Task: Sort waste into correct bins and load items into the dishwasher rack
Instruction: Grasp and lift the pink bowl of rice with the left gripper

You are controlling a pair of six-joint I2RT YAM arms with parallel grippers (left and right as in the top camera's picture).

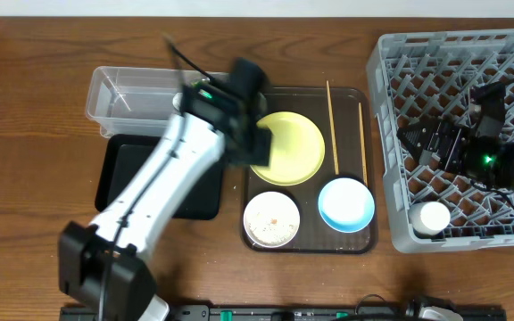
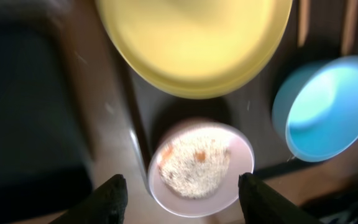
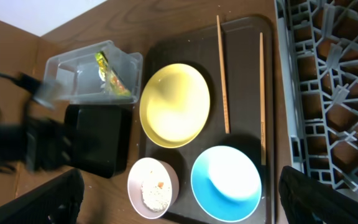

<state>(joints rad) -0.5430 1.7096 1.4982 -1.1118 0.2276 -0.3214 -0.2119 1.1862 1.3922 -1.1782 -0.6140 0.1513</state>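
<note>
My left gripper (image 1: pixel 255 141) is blurred over the left edge of the yellow-green plate (image 1: pixel 288 147). In the left wrist view it is open (image 2: pixel 182 200) and empty above the small white bowl (image 2: pixel 201 168), which holds rice and a brownish lump. The light-blue bowl (image 1: pixel 346 203) and two chopsticks (image 1: pixel 331 125) lie on the brown serving tray (image 1: pixel 368 236). My right gripper (image 1: pixel 426 143) is open and empty (image 3: pixel 188 202) over the grey dishwasher rack (image 1: pixel 391 80), which holds the white cup (image 1: pixel 433 217). The snack wrapper (image 3: pixel 114 74) lies in the clear tub (image 1: pixel 105 98). The white scrap is not visible.
The shallow black tray (image 1: pixel 128 178) lies in front of the clear tub, partly under my left arm. The rack fills the right side of the wooden table (image 1: pixel 25 160). The left arm's base stands at the front left.
</note>
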